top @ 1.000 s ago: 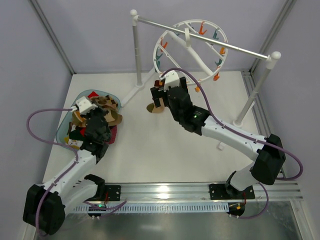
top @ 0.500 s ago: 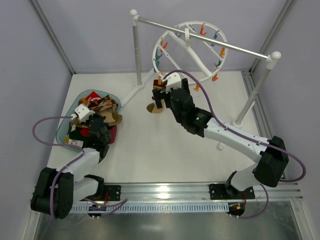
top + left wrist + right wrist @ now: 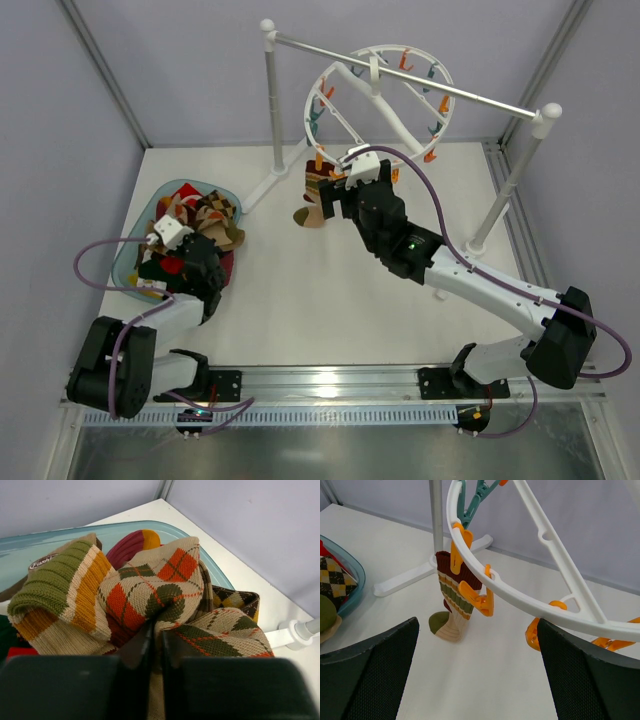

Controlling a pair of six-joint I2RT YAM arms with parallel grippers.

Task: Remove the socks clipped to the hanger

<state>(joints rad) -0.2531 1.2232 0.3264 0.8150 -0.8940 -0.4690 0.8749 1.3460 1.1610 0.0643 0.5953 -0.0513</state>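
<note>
The left tool (image 3: 156, 625) is clenched on a fold of an argyle sock (image 3: 165, 580) just ahead of it, atop the sock pile in the teal tray (image 3: 60, 532). A green-and-orange striped sock (image 3: 55, 590) lies to its left. The right tool (image 3: 476, 625) gapes wide. Ahead of it, one brown-cuffed sock (image 3: 454, 600) hangs from an orange clip (image 3: 479, 602) on the white ring hanger (image 3: 520, 600).

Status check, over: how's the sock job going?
Left end effector shut on argyle sock over the tray. Right end effector open, facing striped sock clipped to hanger. Nothing in between.
</note>
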